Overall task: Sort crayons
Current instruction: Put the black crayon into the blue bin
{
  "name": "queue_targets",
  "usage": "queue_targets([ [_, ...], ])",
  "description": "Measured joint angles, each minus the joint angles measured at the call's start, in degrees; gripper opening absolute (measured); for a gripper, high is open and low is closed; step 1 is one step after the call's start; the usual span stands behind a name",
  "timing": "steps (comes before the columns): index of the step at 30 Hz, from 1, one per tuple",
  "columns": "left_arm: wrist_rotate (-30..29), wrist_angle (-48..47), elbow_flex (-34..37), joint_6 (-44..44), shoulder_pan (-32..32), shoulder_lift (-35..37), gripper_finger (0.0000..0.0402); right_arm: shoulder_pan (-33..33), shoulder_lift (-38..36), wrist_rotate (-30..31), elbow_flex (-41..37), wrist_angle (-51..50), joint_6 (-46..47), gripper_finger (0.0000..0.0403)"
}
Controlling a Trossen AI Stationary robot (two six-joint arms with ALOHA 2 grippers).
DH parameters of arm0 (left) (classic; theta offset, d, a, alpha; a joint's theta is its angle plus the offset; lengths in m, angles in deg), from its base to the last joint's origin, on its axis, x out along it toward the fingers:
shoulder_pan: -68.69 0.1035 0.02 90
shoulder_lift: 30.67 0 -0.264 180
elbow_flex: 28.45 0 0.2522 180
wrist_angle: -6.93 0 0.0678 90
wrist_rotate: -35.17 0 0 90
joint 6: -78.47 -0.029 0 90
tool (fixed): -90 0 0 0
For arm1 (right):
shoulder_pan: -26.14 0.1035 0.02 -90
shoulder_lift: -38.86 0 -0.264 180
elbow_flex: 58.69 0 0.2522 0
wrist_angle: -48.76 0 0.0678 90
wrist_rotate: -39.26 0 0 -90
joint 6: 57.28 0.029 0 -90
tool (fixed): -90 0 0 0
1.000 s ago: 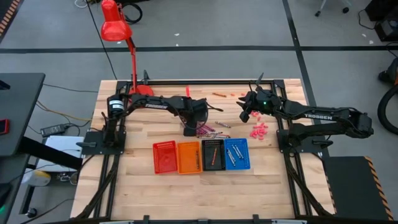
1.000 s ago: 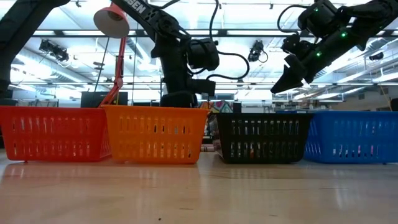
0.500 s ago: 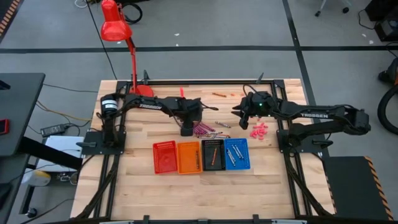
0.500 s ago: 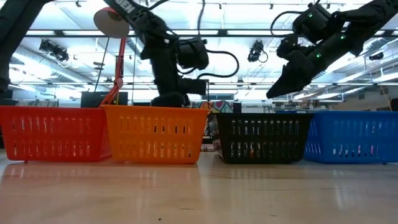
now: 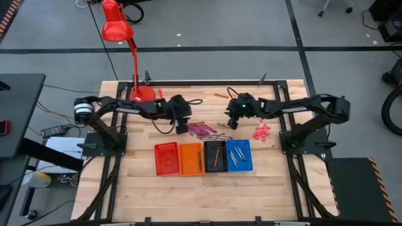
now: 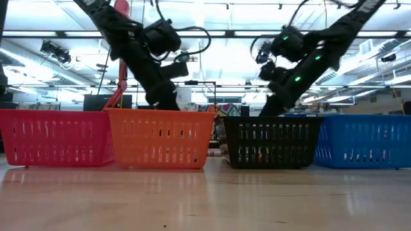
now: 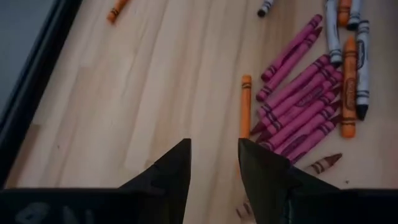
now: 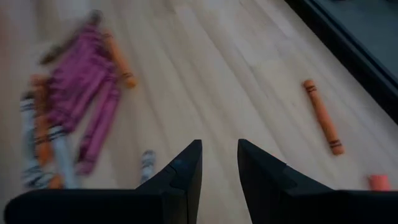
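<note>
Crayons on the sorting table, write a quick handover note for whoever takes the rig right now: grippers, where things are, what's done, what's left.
Left gripper: open, empty, low over the table beside the magenta crayon pile.
Right gripper: open, empty, over bare wood on the pile's other side.
Done: one orange crayon lies in the black basket; a few grey ones in the blue basket.
The red basket looks empty; the orange basket holds a crayon.
Left: the mixed pile, a stray orange crayon near the back edge, and pink pieces to the right.
</note>
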Motion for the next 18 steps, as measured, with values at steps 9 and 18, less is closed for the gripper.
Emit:
queue_targets([
  [9,0.1,1.9,4.6,3.5,-1.3,0.8,0.0143,1.5,8.0,-7.3,6.8,-10.8,0.6,0.0107],
  [18,-0.1,5.7,6.1,3.8,-1.4,0.7,0.0143,6.1,14.2,-5.5,15.2,-21.6,-0.5,0.0107],
])
